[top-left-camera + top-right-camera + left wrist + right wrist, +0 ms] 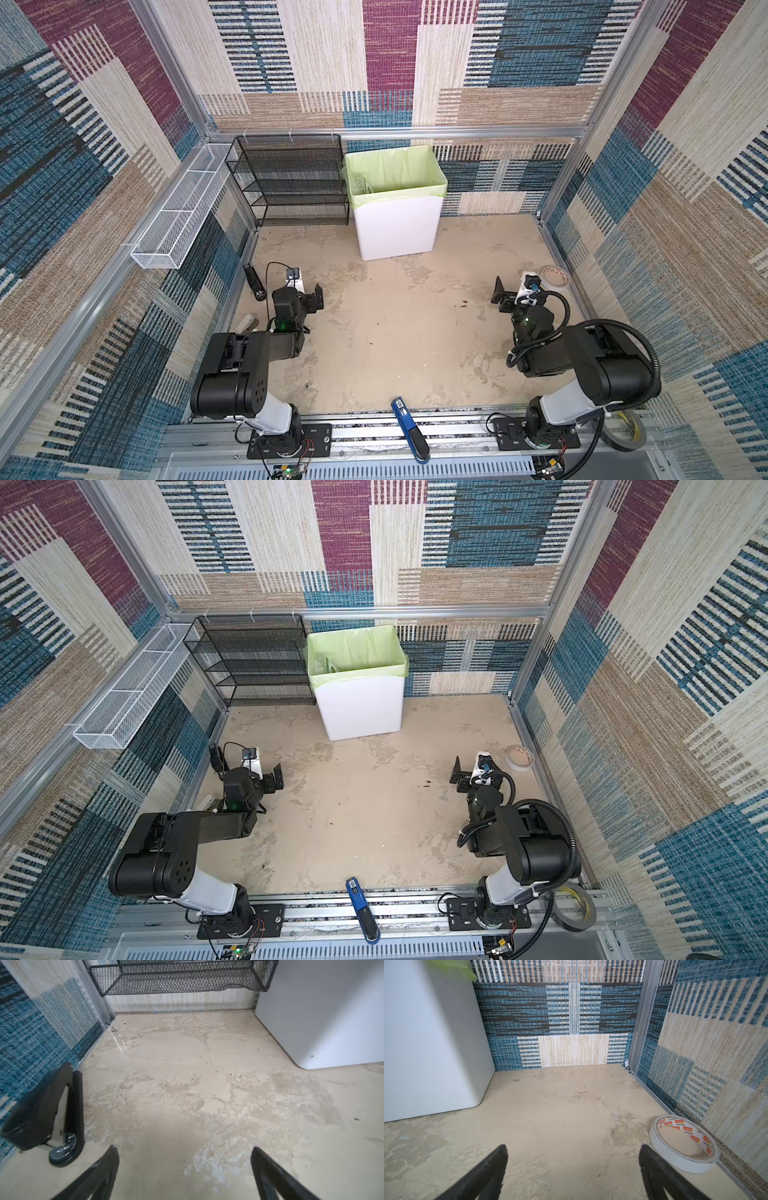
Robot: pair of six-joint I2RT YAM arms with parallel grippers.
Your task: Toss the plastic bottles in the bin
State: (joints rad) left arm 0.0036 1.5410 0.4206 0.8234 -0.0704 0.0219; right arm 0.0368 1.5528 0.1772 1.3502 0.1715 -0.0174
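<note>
The bin (397, 224) (359, 706), white with a light green liner over its rim, stands at the back middle. Its white wall also shows in the left wrist view (324, 1022) and the right wrist view (429, 1043). Clear plastic bottles (364, 185) (326, 665) lie inside it against the left wall, mostly hidden by the rim. My left gripper (301, 293) (259, 773) (184, 1148) hangs low over the bare floor on the left, open and empty. My right gripper (519, 293) (478, 773) (573, 1146) hangs low on the right, open and empty too.
A black mesh rack (291, 178) (178, 978) and a white wire basket (178, 216) sit at the back left. A black tool (253, 282) (52, 1115) lies beside my left gripper, a white tape roll (555, 276) (683, 1147) beside my right. A blue-and-black stapler (409, 428) and a dark tape roll (623, 432) rest on the front rail.
</note>
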